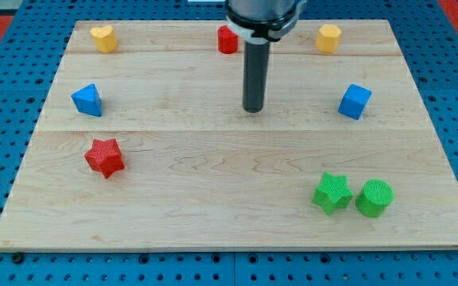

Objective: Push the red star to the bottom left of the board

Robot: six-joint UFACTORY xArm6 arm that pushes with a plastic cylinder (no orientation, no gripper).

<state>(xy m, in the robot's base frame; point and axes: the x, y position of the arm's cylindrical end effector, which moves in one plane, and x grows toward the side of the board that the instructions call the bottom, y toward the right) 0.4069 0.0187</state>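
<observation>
Tip (253, 110) mid-board, touching no block | red star (105, 157) well apart, toward view's lower left

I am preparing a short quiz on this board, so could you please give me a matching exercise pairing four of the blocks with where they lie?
Things:
1. red star
2. green cylinder
3. blue cube
4. yellow block

Places:
A. view's top left corner
B. view's right, mid-height
C. view's left, below the blue triangular block
D. view's bottom right, beside the green star

Pairs: 1-C, 2-D, 3-B, 4-A
</observation>
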